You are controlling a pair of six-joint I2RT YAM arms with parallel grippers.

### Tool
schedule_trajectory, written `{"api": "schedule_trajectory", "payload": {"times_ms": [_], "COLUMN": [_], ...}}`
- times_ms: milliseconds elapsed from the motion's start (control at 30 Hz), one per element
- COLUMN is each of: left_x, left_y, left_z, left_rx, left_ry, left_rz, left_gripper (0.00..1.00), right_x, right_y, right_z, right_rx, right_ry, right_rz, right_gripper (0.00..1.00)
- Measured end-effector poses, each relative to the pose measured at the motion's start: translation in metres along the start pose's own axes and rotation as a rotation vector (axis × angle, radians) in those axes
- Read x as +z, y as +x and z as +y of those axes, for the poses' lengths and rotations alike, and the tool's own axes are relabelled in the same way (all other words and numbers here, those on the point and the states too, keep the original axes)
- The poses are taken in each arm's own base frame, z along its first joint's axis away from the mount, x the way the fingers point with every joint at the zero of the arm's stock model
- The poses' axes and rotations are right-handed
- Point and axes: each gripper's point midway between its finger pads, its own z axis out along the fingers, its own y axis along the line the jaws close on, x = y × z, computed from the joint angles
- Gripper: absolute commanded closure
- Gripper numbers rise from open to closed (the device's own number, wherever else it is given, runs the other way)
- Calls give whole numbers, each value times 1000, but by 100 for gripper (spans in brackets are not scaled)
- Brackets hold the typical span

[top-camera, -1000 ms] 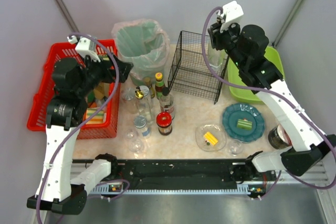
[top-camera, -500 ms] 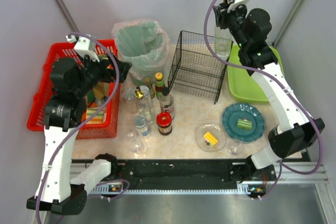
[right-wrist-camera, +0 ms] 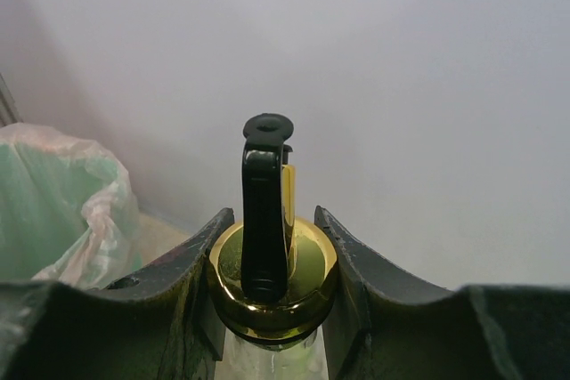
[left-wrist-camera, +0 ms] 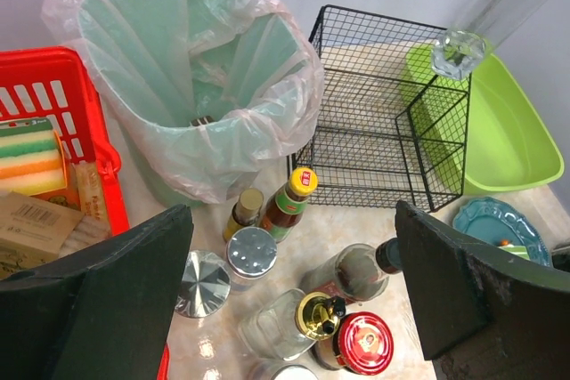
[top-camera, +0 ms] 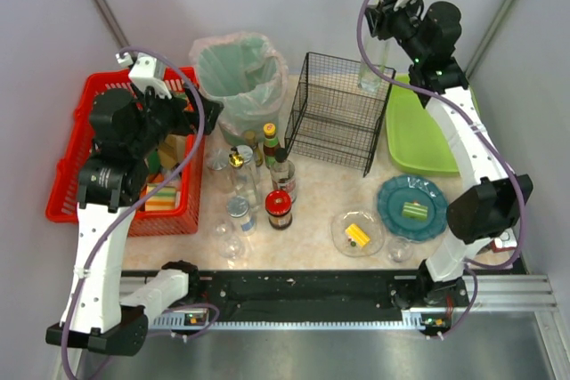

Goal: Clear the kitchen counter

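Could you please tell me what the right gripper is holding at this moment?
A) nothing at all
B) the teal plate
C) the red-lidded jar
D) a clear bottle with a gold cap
D: in the right wrist view the right gripper clamps the gold cap of the clear bottle, while the red-lidded jar and teal plate rest on the kitchen counter.

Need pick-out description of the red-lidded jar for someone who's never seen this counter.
Find the bin with the green liner at the back of the counter; a cluster of bottles and jars stands in front of it. At the cluster's near right corner is a squat dark jar, the only one with a red lid.
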Motion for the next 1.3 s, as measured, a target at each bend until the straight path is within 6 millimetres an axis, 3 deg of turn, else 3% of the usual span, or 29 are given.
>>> {"api": "schedule_trajectory", "payload": {"times_ms": [767, 1067, 1300], "left_x": [5, 12, 13], "left_y": [-8, -2, -2], "left_z": [5, 7, 6], "left_rx": [6, -2, -3], "left_ry": [-30, -27, -25], "left_rz": [11, 38, 40], "left_gripper": [1, 1, 1], "right_x": [14, -3, -8], "right_y": [51, 138, 156], "right_z": [5, 12, 8], "right_rx": [31, 81, 85], "right_ry": [-156, -161, -147], "right_rz": [67, 236, 265], "right_gripper": [100, 100, 100]}}
